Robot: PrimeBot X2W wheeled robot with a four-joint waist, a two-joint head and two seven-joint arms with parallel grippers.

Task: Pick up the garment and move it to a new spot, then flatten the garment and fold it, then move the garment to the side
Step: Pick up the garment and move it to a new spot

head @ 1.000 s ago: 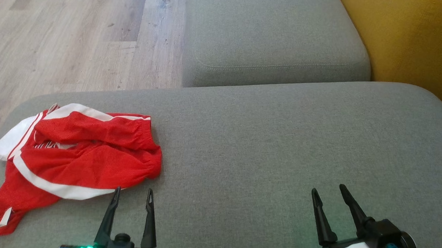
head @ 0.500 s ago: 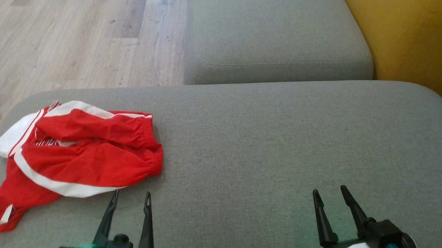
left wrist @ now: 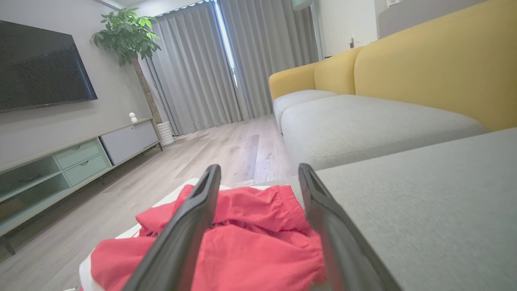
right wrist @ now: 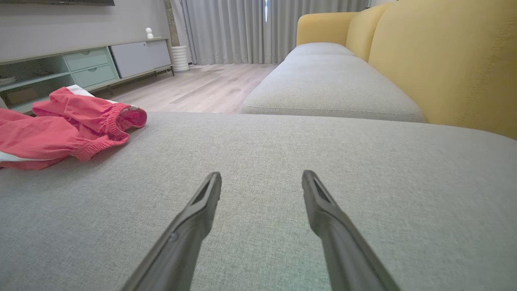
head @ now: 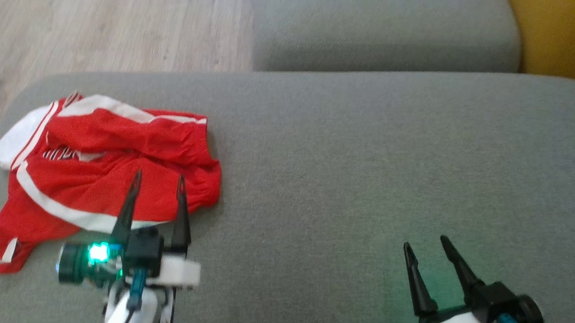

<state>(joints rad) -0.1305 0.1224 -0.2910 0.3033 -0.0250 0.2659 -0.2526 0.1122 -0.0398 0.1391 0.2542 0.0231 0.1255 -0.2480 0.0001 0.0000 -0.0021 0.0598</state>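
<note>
Head view, blurred: left pincer [head: 158,175], spread apart, hides part of the crumpled red garment [head: 87,186] on the woven grey cushion [head: 365,160]; right pincer [head: 424,241] apart.

Soft, even daylight; shadows faint. In my left wrist view a slit between the curtains [left wrist: 226,60] burns out white. Head view is smeared throughout, the weave of the cushion [head: 365,160] lost. The green lamp [head: 98,252] on my left wrist blooms; a faint green cast lies on the cushion by my right gripper [head: 424,241]. My fingers [left wrist: 190,226] blur up close; wrist-view edges bow.
</note>
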